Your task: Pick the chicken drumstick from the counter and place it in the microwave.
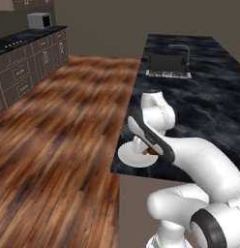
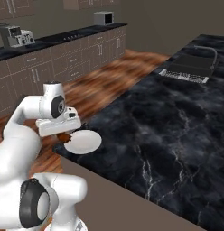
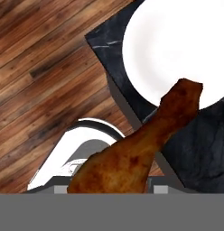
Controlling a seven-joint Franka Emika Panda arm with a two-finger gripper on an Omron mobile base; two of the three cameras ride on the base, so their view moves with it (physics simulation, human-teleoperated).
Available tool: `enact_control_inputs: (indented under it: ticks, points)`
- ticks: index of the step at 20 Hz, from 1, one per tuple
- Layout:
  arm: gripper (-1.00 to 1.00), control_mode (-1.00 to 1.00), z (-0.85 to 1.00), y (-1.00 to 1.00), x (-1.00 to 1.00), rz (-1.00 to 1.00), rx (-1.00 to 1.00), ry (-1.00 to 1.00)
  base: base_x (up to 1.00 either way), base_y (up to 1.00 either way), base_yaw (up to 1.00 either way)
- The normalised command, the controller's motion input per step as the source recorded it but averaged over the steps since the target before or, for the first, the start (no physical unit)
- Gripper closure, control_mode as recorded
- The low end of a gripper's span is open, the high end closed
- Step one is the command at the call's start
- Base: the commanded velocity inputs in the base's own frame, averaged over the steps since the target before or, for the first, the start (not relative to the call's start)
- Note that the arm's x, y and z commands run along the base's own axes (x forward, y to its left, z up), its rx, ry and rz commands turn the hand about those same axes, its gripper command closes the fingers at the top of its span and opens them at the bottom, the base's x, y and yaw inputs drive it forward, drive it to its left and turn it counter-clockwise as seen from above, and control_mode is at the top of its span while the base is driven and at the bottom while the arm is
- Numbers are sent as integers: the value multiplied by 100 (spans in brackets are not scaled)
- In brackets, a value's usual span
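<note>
The reddish-brown chicken drumstick (image 3: 141,144) hangs just above the corner of the dark marbled counter (image 2: 168,135), its narrow end over the edge of a round white plate (image 3: 177,40). My gripper (image 3: 114,182) is shut on its bulbous end, and the meat hides the fingertips. From the base, the gripper (image 1: 150,151) (image 2: 64,134) sits low at the plate (image 1: 133,157) (image 2: 84,142), with a little of the drumstick (image 2: 65,136) showing under the hand. The grey-silver microwave (image 1: 39,20) (image 2: 104,18) stands far off on the opposite cabinet run.
A sink (image 1: 169,65) (image 2: 188,70) with a faucet is set into the far end of the counter. Brown plank floor (image 1: 64,131) lies between this counter and the cabinets (image 2: 64,63) across the room. A coffee machine (image 2: 16,35) stands on that far run.
</note>
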Motion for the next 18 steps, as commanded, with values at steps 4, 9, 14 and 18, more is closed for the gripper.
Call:
enact_control_inputs:
  ticks: [4,9,14,18]
  points:
    - [100,-100,0,0,-72,-2,0,0,0,0,0]
    - [100,-100,0,0,-5,0,-1,0,0,0,0]
    - [100,100,0,0,0,0,0,0,-69,0,26]
    - [100,100,0,0,0,0,0,0,-76,0,80]
